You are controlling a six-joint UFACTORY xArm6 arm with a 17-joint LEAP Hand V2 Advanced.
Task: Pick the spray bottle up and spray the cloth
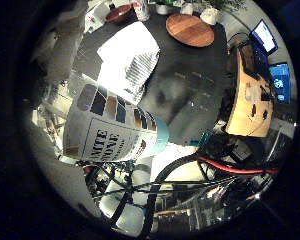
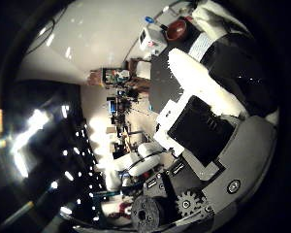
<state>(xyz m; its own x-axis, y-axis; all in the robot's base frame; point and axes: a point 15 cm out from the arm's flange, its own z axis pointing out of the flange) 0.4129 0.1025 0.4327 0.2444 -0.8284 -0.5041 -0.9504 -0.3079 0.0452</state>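
Close against robot hand [image 2: 203, 131]: white labelled spray bottle [image 1: 115, 132], grip unconfirmed, you cannot tell. Beyond on dark tabletop [image 1: 190, 70], white striped cloth [image 1: 132, 60] unsprayed.

We're looking into a robotics lab or workshop here. Past the dark worktop [image 1: 190, 65] we spot a wooden desk [image 1: 250, 100] carrying lit screens [image 1: 265, 36], and in the thumb-side view another white robot arm [image 2: 140, 160] stands among cluttered benches under bright ceiling lights [image 2: 24, 141].
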